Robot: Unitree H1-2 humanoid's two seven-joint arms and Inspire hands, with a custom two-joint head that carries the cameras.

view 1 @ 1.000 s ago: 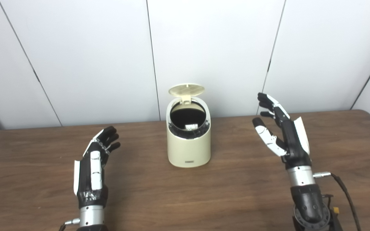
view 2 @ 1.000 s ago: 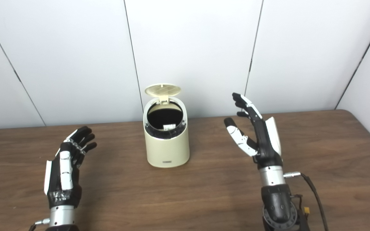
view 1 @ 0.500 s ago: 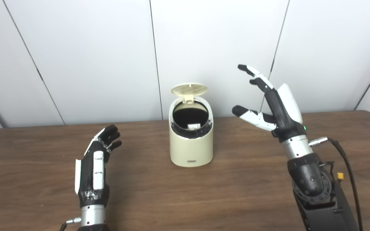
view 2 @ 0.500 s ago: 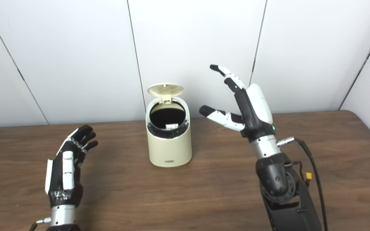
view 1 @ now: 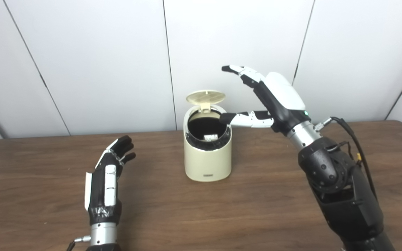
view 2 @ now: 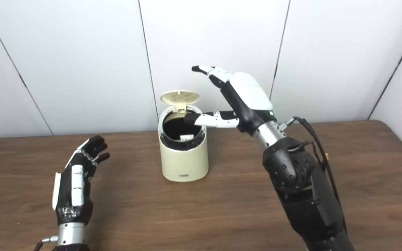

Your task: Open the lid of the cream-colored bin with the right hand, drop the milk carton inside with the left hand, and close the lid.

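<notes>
The bin stands mid-table, its lid tipped up at the back (something small lies inside). The left hand is well to its left; the right hand is raised beside its right rim.

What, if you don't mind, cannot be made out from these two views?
- Carton: only a pale scrap shows inside the bin; the dark interior and rim hide the rest, both views.
- Label on the bin's front: too small to read.
- Right hand: whether its thumb touches the rim is unclear.
</notes>
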